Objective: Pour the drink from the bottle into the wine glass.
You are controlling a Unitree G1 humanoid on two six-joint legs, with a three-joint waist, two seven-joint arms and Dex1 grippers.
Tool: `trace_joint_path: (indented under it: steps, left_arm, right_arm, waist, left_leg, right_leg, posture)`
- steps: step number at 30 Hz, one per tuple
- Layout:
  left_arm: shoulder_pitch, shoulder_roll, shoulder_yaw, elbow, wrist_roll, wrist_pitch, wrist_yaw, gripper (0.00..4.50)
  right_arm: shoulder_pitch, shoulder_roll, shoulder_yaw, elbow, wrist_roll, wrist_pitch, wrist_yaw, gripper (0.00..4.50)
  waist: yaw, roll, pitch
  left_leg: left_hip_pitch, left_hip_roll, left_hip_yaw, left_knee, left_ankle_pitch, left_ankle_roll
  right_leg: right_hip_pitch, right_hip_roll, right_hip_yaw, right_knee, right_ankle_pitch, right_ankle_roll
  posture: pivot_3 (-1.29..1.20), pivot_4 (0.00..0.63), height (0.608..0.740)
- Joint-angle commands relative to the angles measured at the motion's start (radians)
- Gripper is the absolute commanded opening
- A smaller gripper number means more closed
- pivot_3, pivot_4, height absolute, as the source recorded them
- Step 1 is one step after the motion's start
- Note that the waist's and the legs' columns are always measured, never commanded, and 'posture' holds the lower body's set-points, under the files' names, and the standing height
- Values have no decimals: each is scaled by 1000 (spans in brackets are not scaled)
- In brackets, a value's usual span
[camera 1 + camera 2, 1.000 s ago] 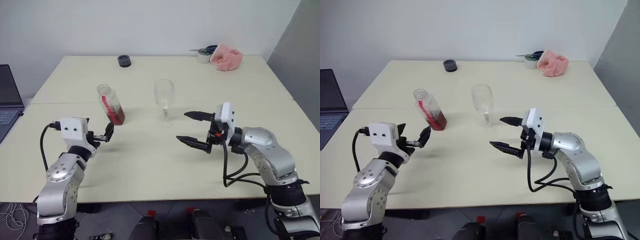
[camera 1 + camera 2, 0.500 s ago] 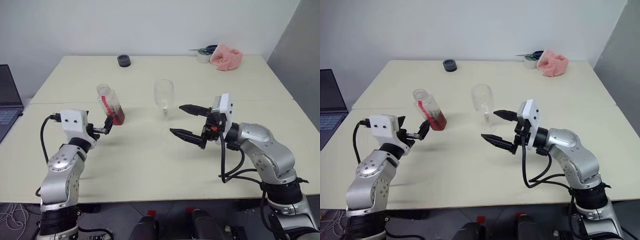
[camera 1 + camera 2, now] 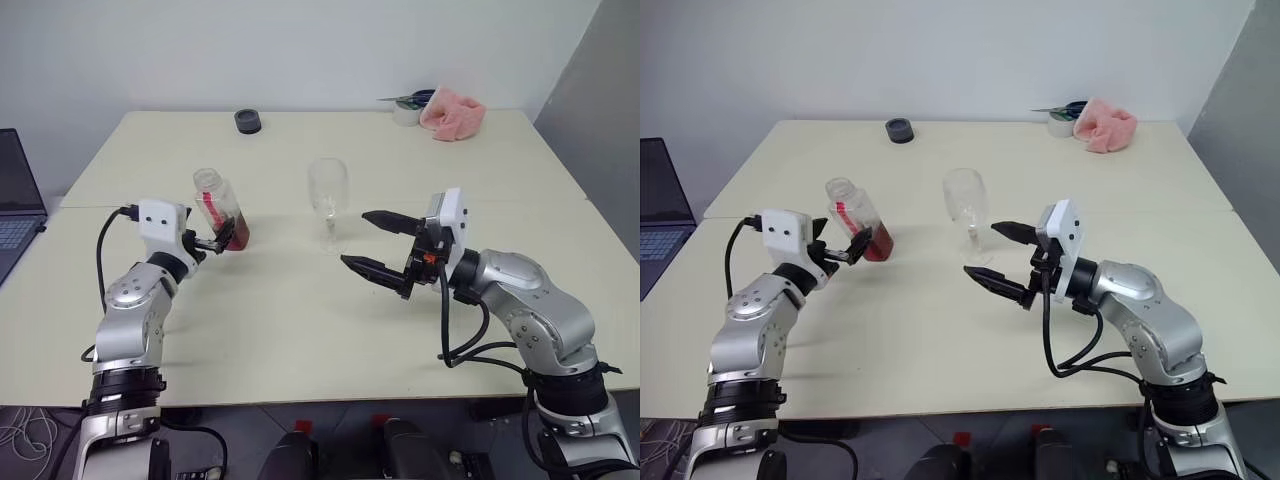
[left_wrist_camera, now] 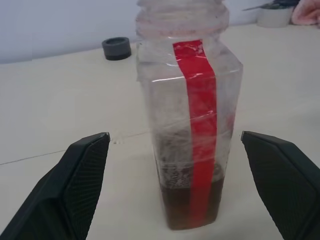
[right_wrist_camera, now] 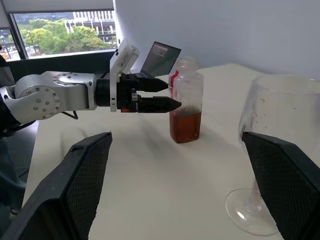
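Cream table (image 3: pixel 300 330), white wall (image 3: pixel 300 50)

In the left wrist view the bottle (image 4: pixel 189 125) is cut off above its threaded neck, so its mouth is out of sight, and both fingers (image 4: pixel 67 192) run off the lower edge. In the right wrist view the glass (image 5: pixel 280 150) is cut by the right edge, losing part of its bowl. In the head views the laptop (image 3: pixel 15 200) is cut by the left edge, and the items beside the pink cloth (image 3: pixel 452 114) are too small to identify.
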Motion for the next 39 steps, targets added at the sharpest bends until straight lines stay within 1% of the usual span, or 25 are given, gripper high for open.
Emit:
trace_joint_path:
  steps: [1, 10, 16, 19, 20, 21, 23, 28, 30, 35, 39]
  left_arm:
    - [-32, 1, -9, 7, 9, -38, -15, 4500]
    - [-93, -17, -18, 129, 43, -122, 8, 4500]
    - [-218, -90, -41, 471, 89, -297, 7, 4500]
    - [-285, -105, -39, 605, 101, -393, 9, 4500]
    - [-309, -104, -35, 642, 106, -419, 18, 4109]
    - [-337, -103, -25, 677, 102, -436, 26, 3950]
    - [-372, -94, -17, 732, 102, -462, 34, 3381]
    - [-387, -67, -2, 779, 91, -493, 34, 1798]
    - [-370, -61, -2, 769, 91, -494, 30, 1591]
    - [-355, -54, -49, 700, 137, -484, 27, 1590]
    - [-404, -45, -125, 612, 216, -486, 19, 1590]
  right_arm:
    - [-23, -11, -27, -42, 18, 3, -11, 4441]
    - [-29, -20, -32, -49, 27, 10, -27, 4441]
    - [-51, -9, -27, -34, 24, 7, -31, 4441]
    - [-50, -9, -26, -35, 21, 7, -32, 4441]
    - [-50, -9, -25, -35, 19, 7, -33, 4500]
    - [-47, -6, -31, -37, 24, 12, -41, 4500]
    - [-45, -3, -33, -39, 23, 13, -49, 4500]
    - [-33, -6, -38, -52, 21, 12, -64, 4500]
    - [-30, -5, -37, -54, 21, 11, -69, 4500]
    - [-31, -6, -35, -53, 17, 7, -72, 4500]
    - [-44, -8, -38, -39, 1, -6, -74, 4500]
  waist:
    - [0, 0, 0]
    - [-1, 0, 0]
    - [0, -1, 0]
    - [0, -2, 0]
    - [0, -2, 0]
    - [0, -2, 0]
    - [0, -2, 0]
    - [-5, -2, 0]
    - [-5, -2, 0]
    - [-4, -2, 0]
    - [-3, -3, 0]
  left_leg:
    - [0, 0, 0, 0, 0, 0]
    - [0, 0, -1, 0, 0, 0]
    - [0, -1, 0, 1, 0, 0]
    - [-1, -1, 0, 1, 0, 0]
    - [-1, -1, 0, 1, 0, 0]
    - [-2, -1, 0, 1, 0, 0]
    - [-2, -1, -1, 1, 0, 0]
    - [-2, -2, 0, 0, 0, 0]
    - [-2, -2, 0, 0, 0, 0]
    - [-2, -2, 0, 0, 0, 0]
    - [-2, -2, 0, 1, 0, 0]
  right_leg:
    - [0, 0, 0, 0, 0, 0]
    - [0, 0, 0, 0, 0, 0]
    - [0, -1, -2, 0, 0, 0]
    - [-1, -1, -3, 0, 0, 0]
    - [-1, -1, -2, 0, 0, 0]
    - [-2, -1, -2, 0, 0, 0]
    - [-2, -1, -2, 0, 0, 0]
    - [-3, -1, -1, 1, 0, 0]
    - [-3, -1, -1, 1, 0, 0]
    - [-3, -1, -1, 1, 0, 0]
    - [-3, -1, -1, 1, 0, 0]
  posture:
    - [0, 150, 740]
    - [0, 150, 740]
    - [0, 150, 740]
    - [0, 150, 740]
    - [0, 150, 740]
    - [0, 150, 740]
    - [0, 150, 740]
    - [0, 150, 740]
    - [0, 150, 740]
    - [0, 150, 740]
    - [0, 150, 740]
